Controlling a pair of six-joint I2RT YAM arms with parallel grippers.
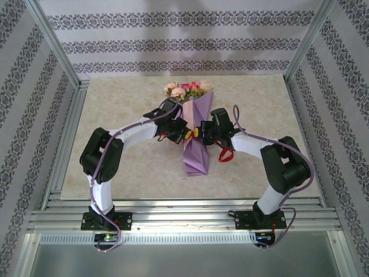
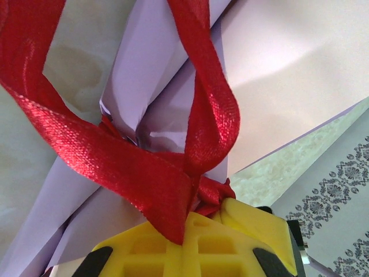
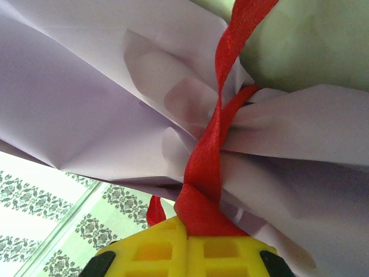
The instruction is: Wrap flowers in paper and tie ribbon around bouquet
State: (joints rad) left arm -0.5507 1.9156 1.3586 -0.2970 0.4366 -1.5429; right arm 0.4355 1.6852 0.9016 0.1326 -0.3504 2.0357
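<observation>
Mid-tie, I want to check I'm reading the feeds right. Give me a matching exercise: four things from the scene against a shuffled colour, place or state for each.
Things:
1. flowers
2. paper
3. ribbon
4. left gripper

Descriptions:
A. red, cinched around the cone's waist
B. shut on a red strand
C. lilac, rolled into a long cone
D. pink heads at the cone's far end

Pairs: 1-D, 2-C, 3-A, 4-B
</observation>
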